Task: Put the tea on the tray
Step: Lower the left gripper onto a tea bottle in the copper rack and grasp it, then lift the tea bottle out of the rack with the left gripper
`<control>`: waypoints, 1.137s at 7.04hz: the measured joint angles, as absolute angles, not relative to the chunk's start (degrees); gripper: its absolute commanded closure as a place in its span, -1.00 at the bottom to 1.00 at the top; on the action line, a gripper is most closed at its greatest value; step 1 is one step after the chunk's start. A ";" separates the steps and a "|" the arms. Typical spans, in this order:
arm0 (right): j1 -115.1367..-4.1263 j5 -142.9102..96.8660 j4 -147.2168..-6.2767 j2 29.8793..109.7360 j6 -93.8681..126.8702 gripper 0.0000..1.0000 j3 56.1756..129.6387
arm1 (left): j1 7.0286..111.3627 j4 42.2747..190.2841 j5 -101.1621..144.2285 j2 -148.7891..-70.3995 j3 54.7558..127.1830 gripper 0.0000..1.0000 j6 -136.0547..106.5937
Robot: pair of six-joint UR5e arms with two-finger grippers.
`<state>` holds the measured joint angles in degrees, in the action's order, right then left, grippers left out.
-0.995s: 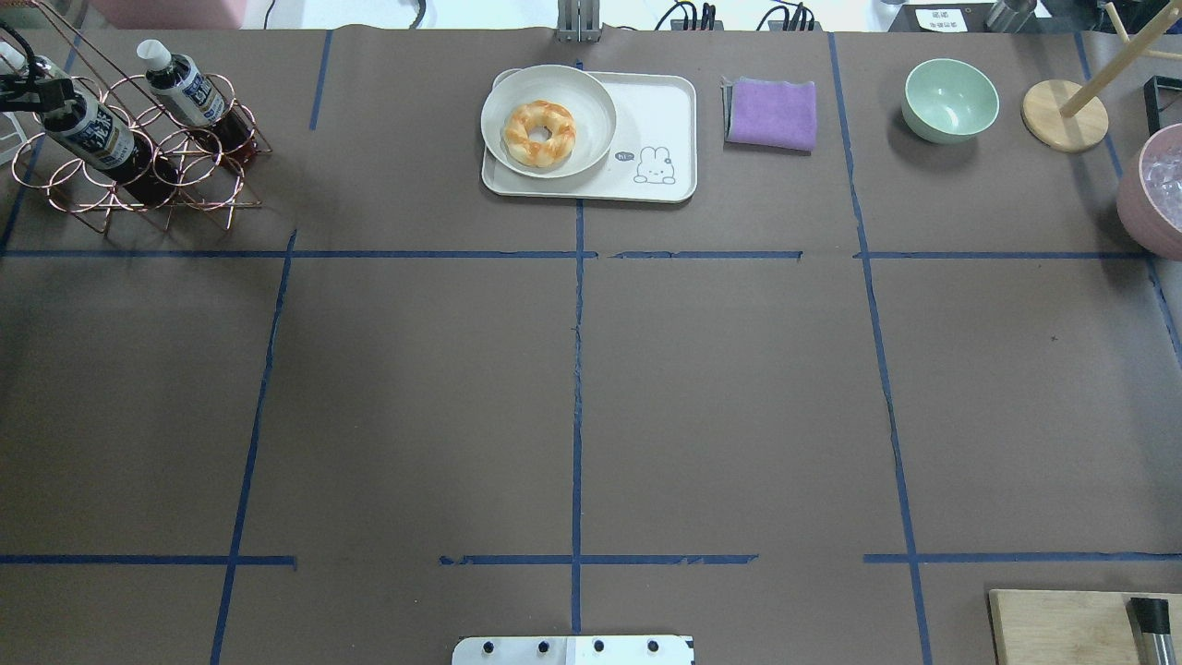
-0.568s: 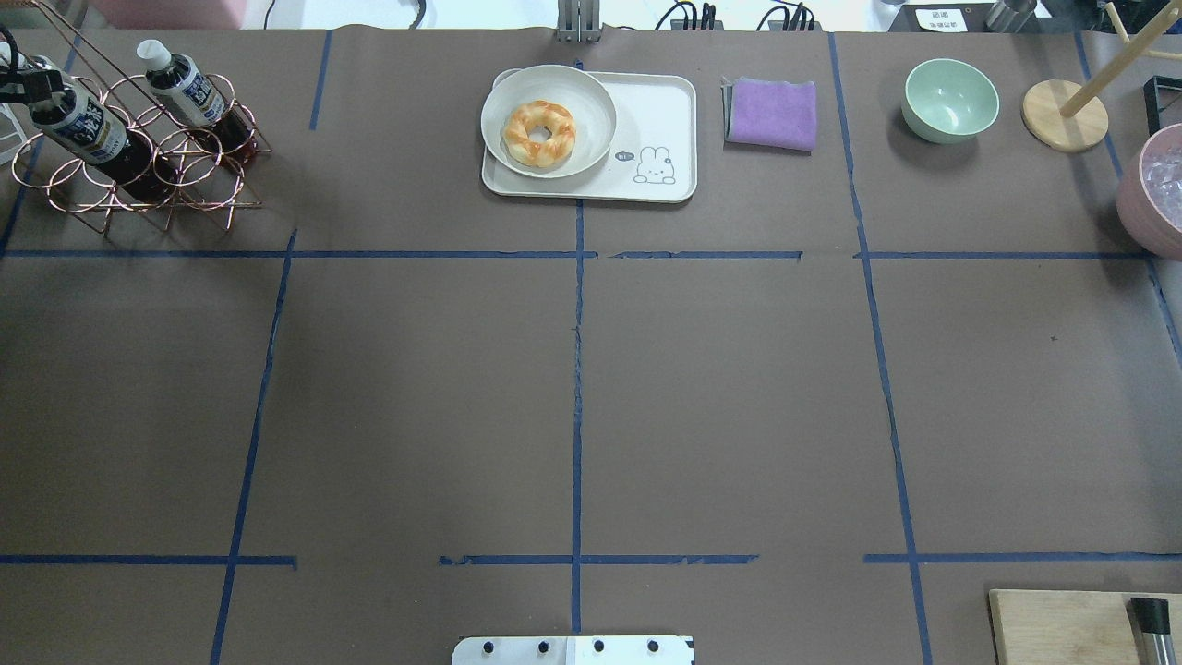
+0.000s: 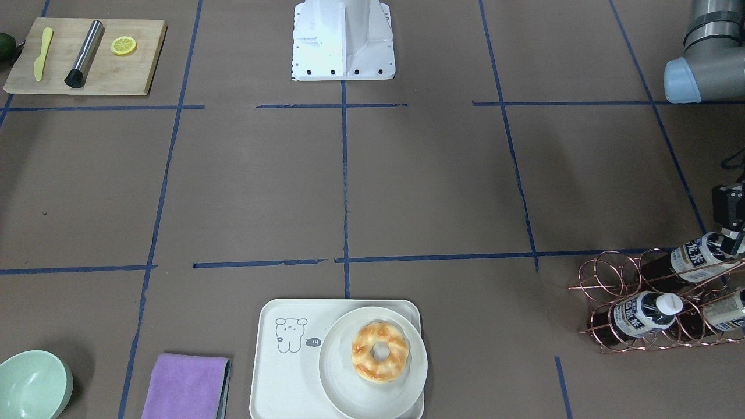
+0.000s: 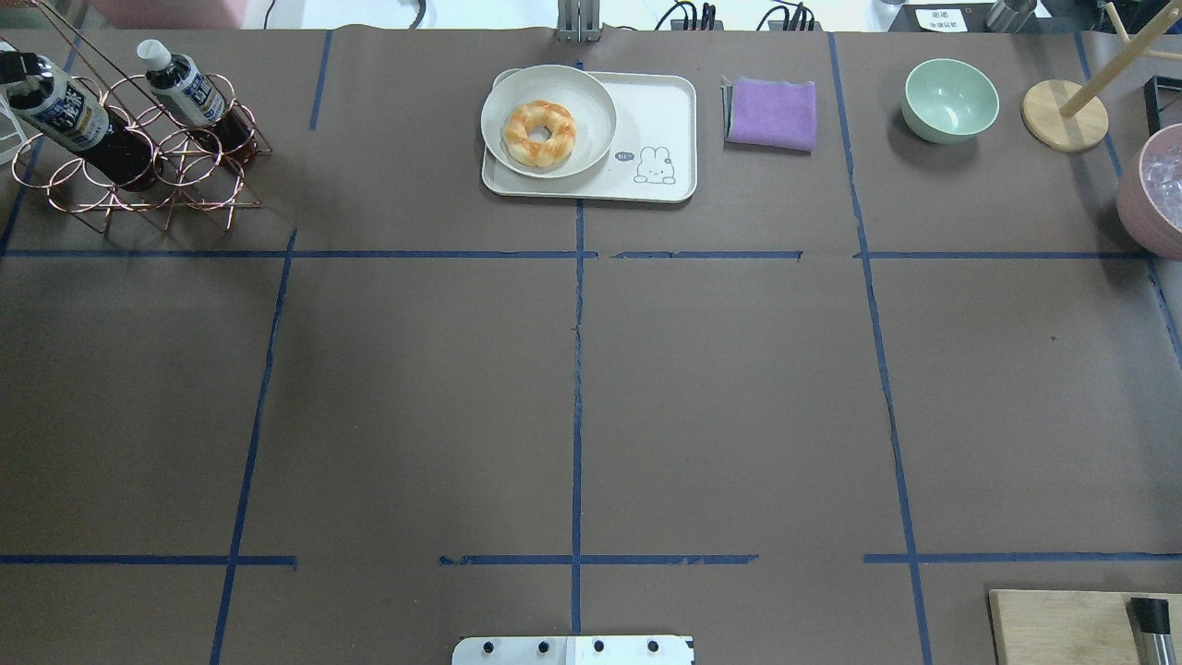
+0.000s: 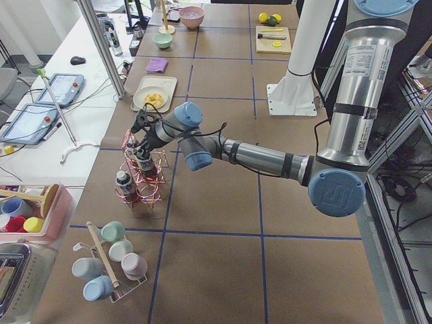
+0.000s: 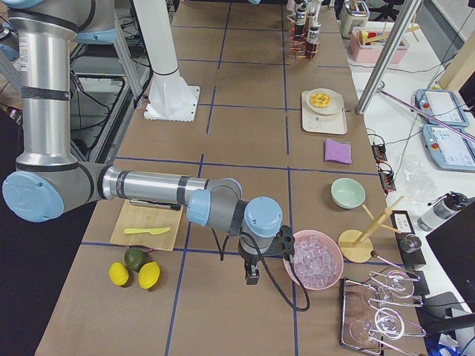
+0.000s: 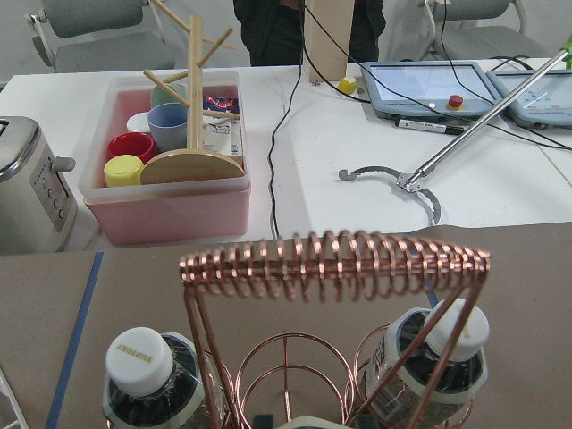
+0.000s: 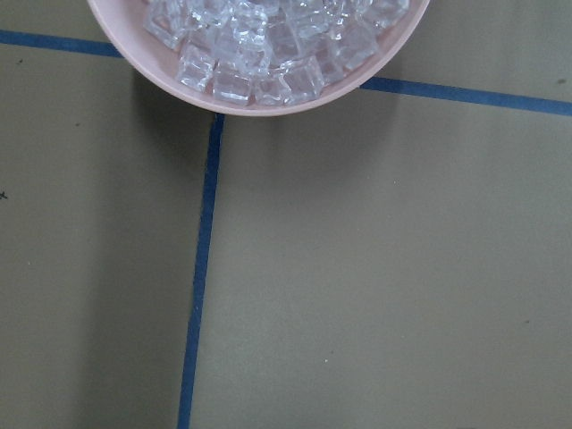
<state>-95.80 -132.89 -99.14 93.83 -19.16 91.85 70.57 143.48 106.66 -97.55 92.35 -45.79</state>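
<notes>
Copper wire forms the rack (image 4: pixel 152 171) at the desk's far left, and it holds three small bottles of dark reddish-brown liquid. The left gripper (image 3: pixel 730 238) is clamped on the cap end of the tea (image 4: pixel 65 115), which leans tilted in an upper ring with its base inside the rack. A second bottle (image 4: pixel 189 92) and a third bottle (image 3: pixel 724 311) lie in rings just beside and below this gripper.

Well off to that gripper's right, apart from the tea, the cream tray (image 4: pixel 660 111) carries a round white plate (image 4: pixel 591 92) with a glazed doughnut (image 4: pixel 539 134) on it. Further right lie a folded purple cloth (image 4: pixel 771 113) and a mint-green bowl (image 4: pixel 951 100).

A pink bowl (image 8: pixel 259 103) filled with clear ice cubes (image 8: pixel 268 45) sits just beside the right gripper (image 6: pixel 252 273). That gripper is open.
</notes>
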 measured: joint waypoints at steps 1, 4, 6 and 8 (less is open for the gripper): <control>-95.80 -132.89 -99.14 93.84 -19.16 -1.00 91.85 | 70.86 142.45 107.03 -97.69 93.06 0.85 -45.79; -95.80 -132.89 -99.14 93.84 -19.16 -1.00 91.85 | 72.10 137.69 108.81 -97.56 97.05 0.85 -45.77; -95.80 -132.89 -99.14 93.81 -19.16 -1.00 91.85 | 73.90 135.54 109.04 -97.47 99.15 0.85 -45.69; -95.80 -132.89 -99.14 93.85 -19.16 -1.00 91.84 | 74.87 129.70 109.07 -97.16 104.57 0.85 -45.64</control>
